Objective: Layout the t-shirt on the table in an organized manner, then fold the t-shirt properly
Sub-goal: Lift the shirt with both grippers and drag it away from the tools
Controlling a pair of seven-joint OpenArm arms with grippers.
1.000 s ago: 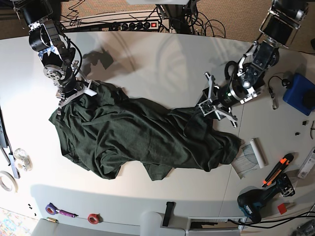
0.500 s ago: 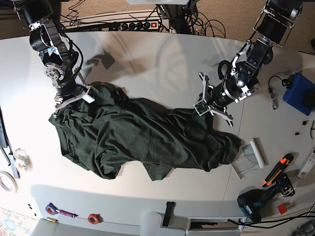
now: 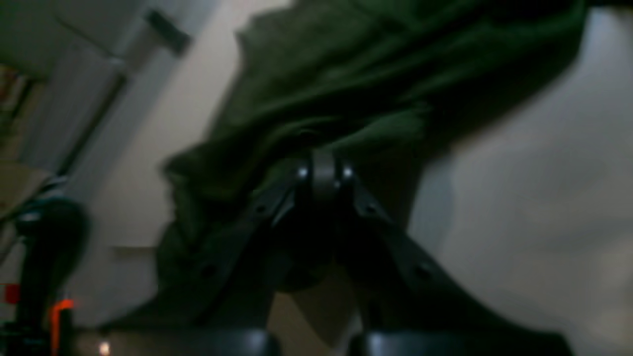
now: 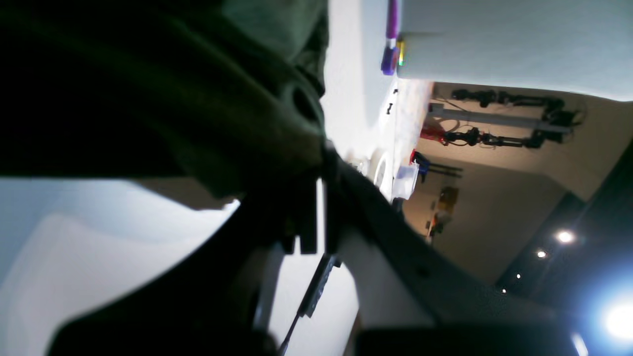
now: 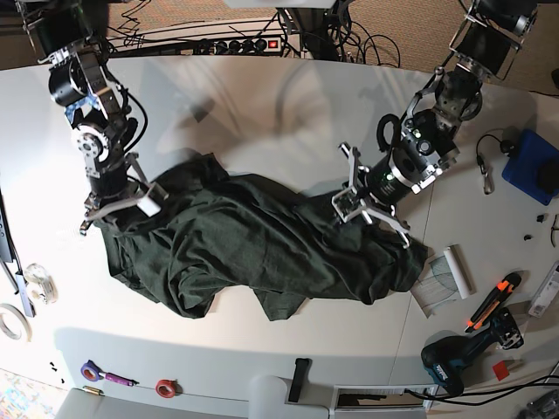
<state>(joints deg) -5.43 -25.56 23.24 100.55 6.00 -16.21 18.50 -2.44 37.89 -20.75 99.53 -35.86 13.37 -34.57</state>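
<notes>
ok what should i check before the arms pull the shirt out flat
1. Left fingers shut on shirt: ok, pinching a fold.
2. Right fingers shut on shirt: ok, fabric clamped.
3. Which part of the shirt each holds: cannot tell.
4. Shirt flat: not ok, bunched and creased.
5. Shirt wholly on table: ok.
6. Room at the shirt's edge: not ok, a roll lies close beside it.

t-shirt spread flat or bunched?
Bunched: the t-shirt lies in a crumpled heap of overlapping folds on the table; the left gripper and right gripper each pinch an edge.
</notes>
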